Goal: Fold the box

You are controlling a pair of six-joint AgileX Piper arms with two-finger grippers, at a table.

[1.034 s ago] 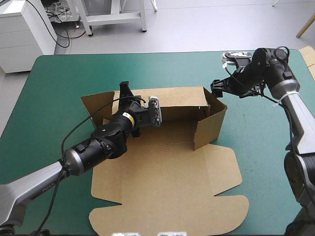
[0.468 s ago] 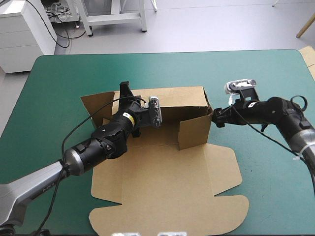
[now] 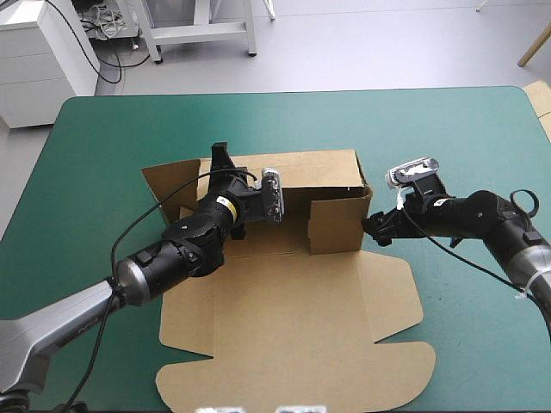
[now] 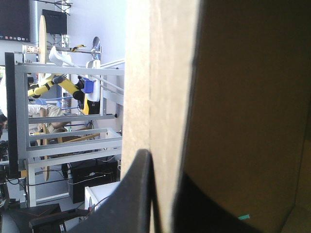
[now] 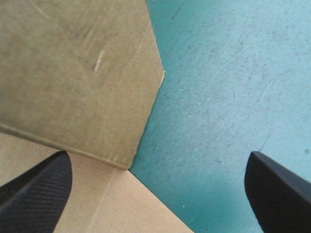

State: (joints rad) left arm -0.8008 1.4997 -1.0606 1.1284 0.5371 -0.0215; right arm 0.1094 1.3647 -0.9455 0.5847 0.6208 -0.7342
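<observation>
As you look down from above, your left gripper (image 3: 225, 182) sits at the raised back wall (image 3: 318, 170) of the brown box (image 3: 293, 301), your right gripper (image 3: 370, 231) just beside its side flap (image 3: 336, 225). Left wrist: black fingers (image 4: 131, 204) clenched on that wall. Right wrist: fingers spread wide, flap corner ahead, teal-green cover (image 5: 218, 97) beneath.

floor (image 3: 387, 43): pale grey | white drawer cabinet (image 3: 39, 64): beyond far left corner of table (image 3: 112, 138) | white stand (image 3: 202, 30): just beside it
</observation>
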